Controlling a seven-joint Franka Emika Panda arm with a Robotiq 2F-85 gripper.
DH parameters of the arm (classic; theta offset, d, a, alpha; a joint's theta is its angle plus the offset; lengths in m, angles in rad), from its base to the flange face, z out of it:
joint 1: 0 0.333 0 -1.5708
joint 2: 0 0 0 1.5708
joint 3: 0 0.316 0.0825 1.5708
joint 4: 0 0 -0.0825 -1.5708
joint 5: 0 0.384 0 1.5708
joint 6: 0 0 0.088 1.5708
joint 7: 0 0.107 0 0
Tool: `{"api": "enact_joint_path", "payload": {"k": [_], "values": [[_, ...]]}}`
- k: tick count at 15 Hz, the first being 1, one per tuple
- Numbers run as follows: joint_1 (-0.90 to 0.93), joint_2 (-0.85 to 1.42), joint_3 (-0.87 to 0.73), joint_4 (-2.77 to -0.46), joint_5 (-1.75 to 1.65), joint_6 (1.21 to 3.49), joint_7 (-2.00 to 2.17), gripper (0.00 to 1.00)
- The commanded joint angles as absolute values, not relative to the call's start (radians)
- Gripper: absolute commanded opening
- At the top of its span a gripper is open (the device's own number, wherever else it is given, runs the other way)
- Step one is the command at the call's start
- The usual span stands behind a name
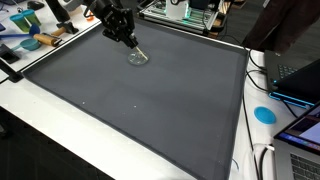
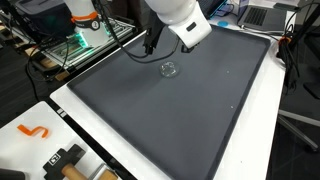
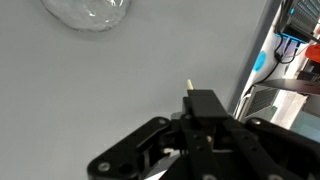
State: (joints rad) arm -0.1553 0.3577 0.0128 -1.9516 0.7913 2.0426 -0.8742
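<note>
Gripper point(image 3: 204, 98): I read the fingers pressed together, a thin stick between them | clear dish point(image 3: 88, 12): ahead-left in wrist view, apart, on dark mat point(image 3: 120, 80).

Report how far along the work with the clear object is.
Done: the gripper looks shut on a thin stick. In hand: it hangs above the gray mat, beside the clear object. Left: the stick's tip is apart from the clear object; no contact yet.
</note>
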Motion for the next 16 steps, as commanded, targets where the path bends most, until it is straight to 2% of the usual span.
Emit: {"api": "enact_joint_path", "payload": {"k": [1, 9, 16], "values": [[-0.125, 0.324, 0.002, -1.984, 0.751, 2.105, -0.822, 0.03], [-0.083, 0.268, 0.006, -2.007, 0.516, 2.187, -0.595, 0.03], [-0.047, 0.196, 0.015, -2.025, 0.256, 2.172, -0.408, 0.03]]}}
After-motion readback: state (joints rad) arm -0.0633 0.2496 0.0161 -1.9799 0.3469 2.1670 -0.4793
